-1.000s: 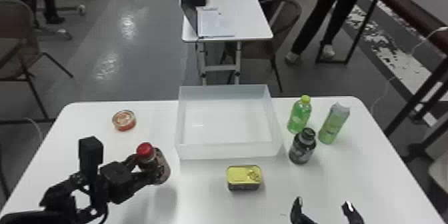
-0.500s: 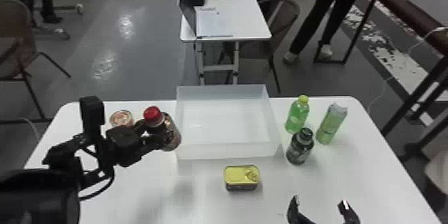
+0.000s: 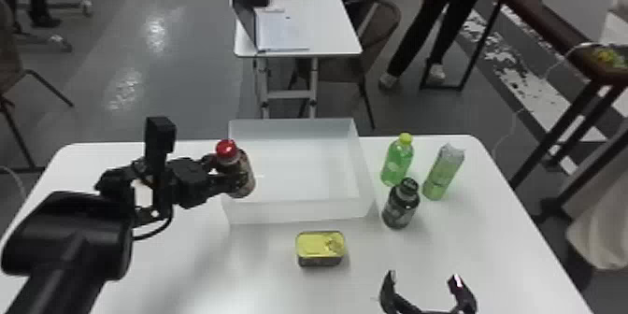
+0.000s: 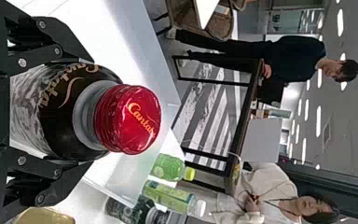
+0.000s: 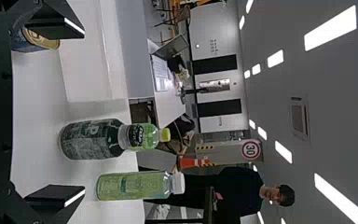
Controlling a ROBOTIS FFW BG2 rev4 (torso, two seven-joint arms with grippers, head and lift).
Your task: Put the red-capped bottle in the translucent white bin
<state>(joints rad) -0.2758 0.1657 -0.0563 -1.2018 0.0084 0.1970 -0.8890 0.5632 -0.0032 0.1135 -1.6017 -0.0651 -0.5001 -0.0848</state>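
The picking is done and placing remains, as left fingers (image 4: 67, 44) grip the red-capped bottle (image 3: 240, 175) by the left wall of the translucent white bin (image 3: 299, 213), while right fingers (image 3: 387, 289), lower right, stand wide.

The head view looks from above the near side of the translucent white bin (image 3: 299, 212), facing forward and down over the bin and worktop (image 3: 261, 280). The left wrist view sits left of the bin, very near the red-capped bottle (image 4: 128, 119), facing across to the bin's right. The right wrist view faces forward from the bin's near right. All three share part of the bin and the dark bottle (image 3: 401, 208) on its right.
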